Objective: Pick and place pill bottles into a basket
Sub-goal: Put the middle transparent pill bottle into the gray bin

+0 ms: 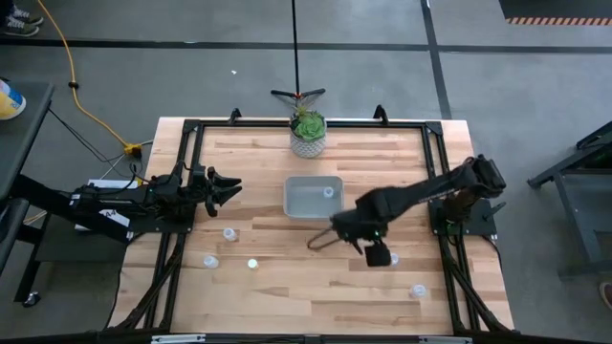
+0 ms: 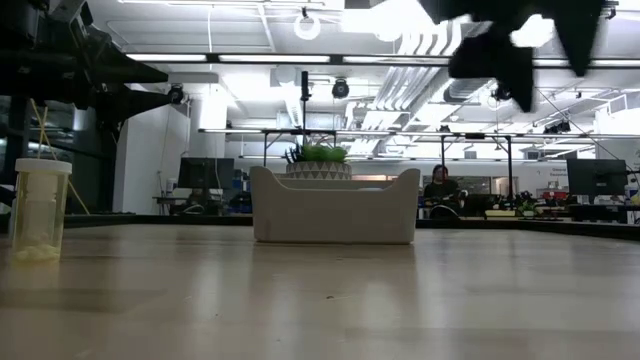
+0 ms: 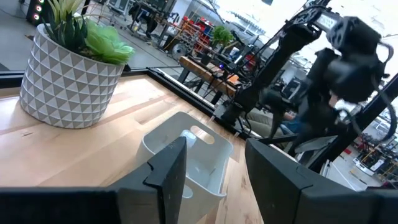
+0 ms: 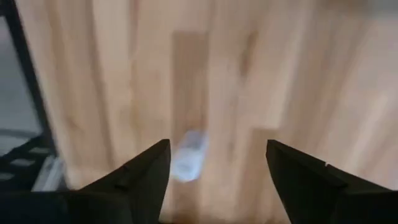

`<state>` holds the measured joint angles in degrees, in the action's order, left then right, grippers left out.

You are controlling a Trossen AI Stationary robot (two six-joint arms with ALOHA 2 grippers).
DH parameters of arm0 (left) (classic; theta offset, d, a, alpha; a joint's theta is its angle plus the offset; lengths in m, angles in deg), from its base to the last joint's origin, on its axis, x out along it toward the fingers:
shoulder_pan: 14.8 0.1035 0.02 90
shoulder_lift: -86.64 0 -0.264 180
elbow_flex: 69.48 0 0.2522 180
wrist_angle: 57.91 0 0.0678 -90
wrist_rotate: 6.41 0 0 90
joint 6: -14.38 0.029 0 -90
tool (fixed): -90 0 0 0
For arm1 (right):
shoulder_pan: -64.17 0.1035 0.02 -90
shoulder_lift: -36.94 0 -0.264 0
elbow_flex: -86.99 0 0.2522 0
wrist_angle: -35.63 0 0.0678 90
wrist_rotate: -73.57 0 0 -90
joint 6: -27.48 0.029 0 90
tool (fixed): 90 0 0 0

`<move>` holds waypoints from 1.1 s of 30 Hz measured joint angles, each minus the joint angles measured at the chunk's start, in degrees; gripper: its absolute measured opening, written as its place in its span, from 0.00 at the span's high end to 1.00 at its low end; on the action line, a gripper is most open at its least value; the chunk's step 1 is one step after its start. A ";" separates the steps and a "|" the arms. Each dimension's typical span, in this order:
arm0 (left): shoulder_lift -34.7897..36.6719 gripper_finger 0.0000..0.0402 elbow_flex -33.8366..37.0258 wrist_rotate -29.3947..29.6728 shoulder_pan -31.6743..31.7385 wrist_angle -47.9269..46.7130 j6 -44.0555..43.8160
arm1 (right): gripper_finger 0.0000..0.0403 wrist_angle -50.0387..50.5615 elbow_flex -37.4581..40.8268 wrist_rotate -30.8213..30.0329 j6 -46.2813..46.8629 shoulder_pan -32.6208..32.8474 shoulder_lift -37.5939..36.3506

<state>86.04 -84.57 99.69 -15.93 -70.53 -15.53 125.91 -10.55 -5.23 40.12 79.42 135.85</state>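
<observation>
The light-grey basket [image 1: 313,198] stands at the table's middle, with one pill bottle [image 1: 329,192] inside; it also shows in the low view [image 2: 335,208] and the left wrist view [image 3: 199,163]. Loose pill bottles stand on the wood at the near left [image 1: 229,233] [image 1: 210,260], one yellowish [image 1: 252,264] [image 2: 40,210], and at the near right [image 1: 393,258] [image 1: 418,290]. My right gripper [image 1: 372,237] hovers open and empty just near of the basket. Its wrist view shows a blurred bottle [image 4: 188,155] on the table ahead, between the fingers [image 4: 217,149]. My left gripper [image 1: 229,186] waits open at the table's left edge.
A white patterned pot with a green plant [image 1: 308,132] stands at the far edge behind the basket. A black frame [image 1: 191,129] runs around the table. A person [image 2: 438,185] sits in the room far behind the table.
</observation>
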 joint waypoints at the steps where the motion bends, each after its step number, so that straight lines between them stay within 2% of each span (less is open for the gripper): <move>1: 0.00 0.50 0.00 0.00 -0.01 0.00 0.01 | 0.35 0.14 0.87 0.25 1.18 0.98 0.00; 7: 0.00 0.50 0.00 0.00 -0.01 0.00 0.00 | 0.36 -0.10 5.99 2.76 5.61 6.15 0.00; 17: 0.00 0.50 0.00 -1.53 0.00 -0.08 0.00 | 0.36 -5.66 15.48 1.67 14.18 12.29 0.04; 33: 0.00 0.50 0.00 -2.28 0.01 -0.22 0.00 | 0.36 -10.17 16.49 -5.59 15.80 13.68 0.04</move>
<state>86.04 -84.57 97.41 -15.92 -70.74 -15.53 115.74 5.94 -10.82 55.92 93.10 135.89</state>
